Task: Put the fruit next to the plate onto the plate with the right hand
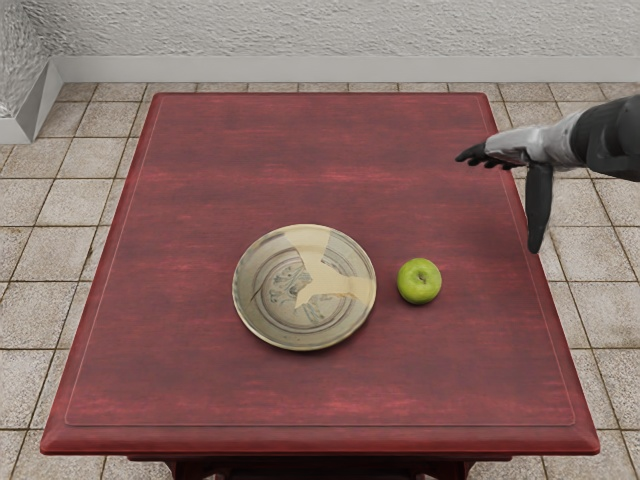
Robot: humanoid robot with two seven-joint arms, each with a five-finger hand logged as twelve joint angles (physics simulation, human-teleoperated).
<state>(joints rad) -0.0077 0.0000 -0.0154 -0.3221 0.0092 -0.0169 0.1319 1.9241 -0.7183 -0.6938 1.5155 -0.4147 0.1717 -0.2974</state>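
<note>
A green apple (419, 281) lies on the red table just right of a beige patterned plate (304, 287), close to it but not touching. My right hand (498, 157) comes in from the right edge and hovers over the table's right side, well behind and to the right of the apple. Its dark fingers are stretched out and hold nothing; one long finger (539, 205) hangs downward. The plate has nothing on it.
The wooden table (200, 180) spans most of the view, its right edge near the hand. Tiled floor surrounds it, and a pale wall runs along the back.
</note>
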